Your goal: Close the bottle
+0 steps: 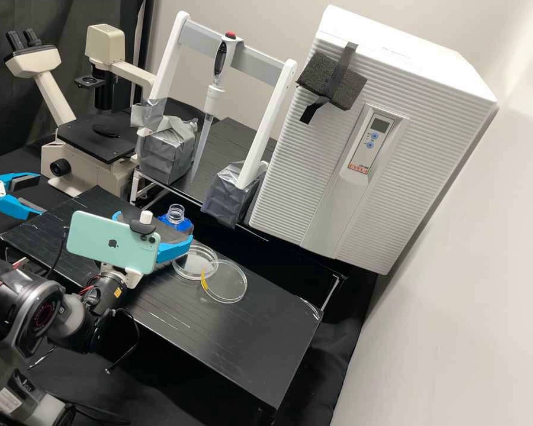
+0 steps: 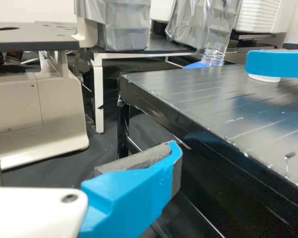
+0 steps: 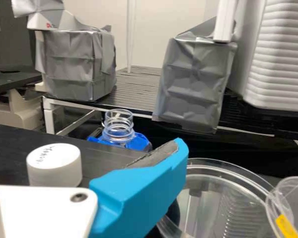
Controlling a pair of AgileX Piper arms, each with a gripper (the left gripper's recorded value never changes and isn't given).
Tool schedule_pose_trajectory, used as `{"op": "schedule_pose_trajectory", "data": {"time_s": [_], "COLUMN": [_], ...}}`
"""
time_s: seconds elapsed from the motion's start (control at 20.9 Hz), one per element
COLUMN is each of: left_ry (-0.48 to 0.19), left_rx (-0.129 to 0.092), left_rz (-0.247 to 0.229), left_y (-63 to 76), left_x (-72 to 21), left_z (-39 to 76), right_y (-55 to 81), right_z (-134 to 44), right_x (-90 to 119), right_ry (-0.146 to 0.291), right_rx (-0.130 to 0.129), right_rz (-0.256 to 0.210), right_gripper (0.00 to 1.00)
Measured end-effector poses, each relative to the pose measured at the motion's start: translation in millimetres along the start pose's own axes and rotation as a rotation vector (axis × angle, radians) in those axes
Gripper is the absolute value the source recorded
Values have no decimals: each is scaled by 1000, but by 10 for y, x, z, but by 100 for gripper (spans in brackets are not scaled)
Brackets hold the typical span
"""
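Observation:
The clear bottle (image 1: 176,216), in a blue holder and with an open neck, stands at the far edge of the black platform (image 1: 219,337). In the right wrist view its uncapped mouth (image 3: 118,124) is just beyond the platform's surface. The white cap (image 1: 146,217) stands upright on the platform beside it, and close ahead in the right wrist view (image 3: 54,162). My right gripper (image 1: 154,232) hovers open over the cap, one blue finger (image 3: 141,186) reaching toward the bottle. My left gripper (image 1: 22,192) hangs open off the platform's left end, level with its edge (image 2: 208,129). From there the bottle (image 2: 214,49) is far off.
Two clear petri dishes (image 1: 194,260) (image 1: 224,283) lie right of the right gripper, one with a yellow label. A microscope (image 1: 71,130), a pipette stand (image 1: 219,65) on foil-wrapped feet (image 1: 166,148) and a white ribbed appliance (image 1: 373,136) stand behind. The platform's near half is bare.

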Motion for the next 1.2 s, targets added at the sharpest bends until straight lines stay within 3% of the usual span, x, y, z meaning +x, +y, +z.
{"op": "schedule_pose_trajectory", "data": {"time_s": [0.48,0.77,1.01,1.2], "left_ry": [3,4,4,4], "left_rx": [0,-3,-4,-4], "left_rz": [6,1,0,0], "left_y": [13,1,-1,-1], "left_x": [14,17,18,18], "left_z": [-8,-13,-14,-14], "right_y": [-33,16,36,5], "right_z": [-38,-120,-140,-181], "right_x": [2,2,-6,-8], "right_ry": [21,61,71,92], "right_rx": [-7,-17,-20,-21], "right_rz": [-17,2,13,-3], "right_gripper": [100,100,100,100]}}
